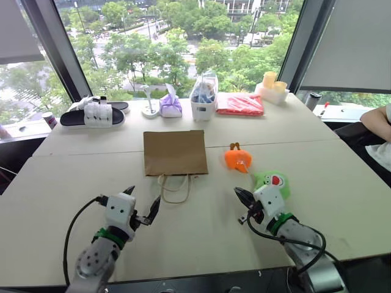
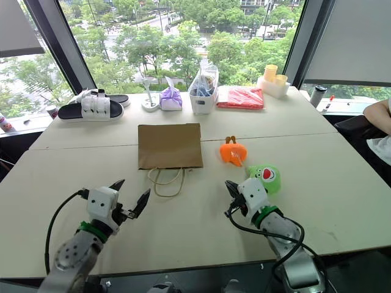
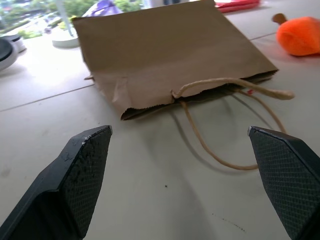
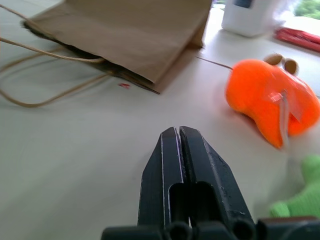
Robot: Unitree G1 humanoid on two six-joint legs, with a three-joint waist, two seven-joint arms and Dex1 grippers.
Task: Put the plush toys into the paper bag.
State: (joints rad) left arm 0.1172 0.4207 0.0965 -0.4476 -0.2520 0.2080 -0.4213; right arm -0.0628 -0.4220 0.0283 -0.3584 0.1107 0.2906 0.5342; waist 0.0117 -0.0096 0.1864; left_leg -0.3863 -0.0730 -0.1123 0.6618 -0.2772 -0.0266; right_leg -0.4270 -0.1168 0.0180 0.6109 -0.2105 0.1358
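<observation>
The brown paper bag [image 1: 175, 152] lies flat at the table's middle, its mouth and tan loop handles [image 1: 177, 188] turned toward me. To its right the orange plush toy [image 1: 238, 159] rests on the table, and the green plush toy [image 1: 273, 181] with a red mouth sits nearer me. My left gripper [image 1: 143, 196] hovers open just short of the handles, nothing between its fingers [image 3: 82, 165]. My right gripper [image 1: 239, 193] is shut and empty, close beside the green toy on its left, pointing toward the bag and the orange toy [image 4: 265, 100].
Along the far edge by the window stand black-and-white slippers [image 1: 95, 114], a purple tied pouch [image 1: 170, 105], a clear bag of blue items [image 1: 204, 96], a red packet [image 1: 240, 104] and yellow cups [image 1: 273, 85]. A person's arm [image 1: 379, 122] shows at the right edge.
</observation>
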